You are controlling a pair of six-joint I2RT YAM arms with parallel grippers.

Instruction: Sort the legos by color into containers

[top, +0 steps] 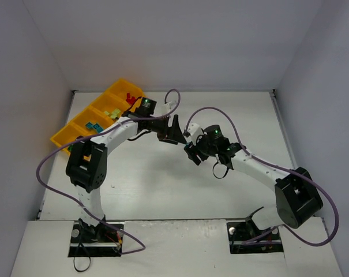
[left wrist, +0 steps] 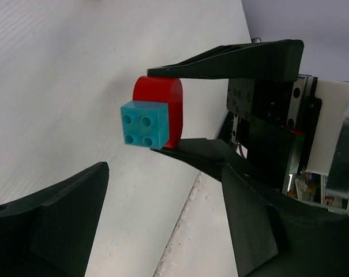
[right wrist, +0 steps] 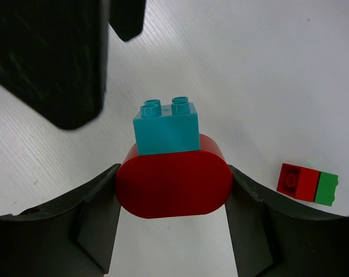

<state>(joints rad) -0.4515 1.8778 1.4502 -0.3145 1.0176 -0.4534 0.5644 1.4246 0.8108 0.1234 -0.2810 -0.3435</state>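
Light bright and even, from above. Soft pale shadows under arms (top: 119,131) on white table (top: 162,190). Top view sharp, things small. Wrist views: close black fingers (left wrist: 53,225) dark, slightly blurry; red half-round (right wrist: 174,184) and teal brick (right wrist: 165,131) sharp.

Two arms, so two end effectors: left end effector (top: 173,133), right end effector (top: 192,152). One orange tray (top: 121,85) at the far left corner of the table (top: 237,115), and that's four compartments. Outside the tray: one teal brick (right wrist: 165,128), one red half-round (right wrist: 174,184), one red brick (right wrist: 297,182), one green brick (right wrist: 327,189). The red, yellow-green and teal bits inside the tray are too small to count.
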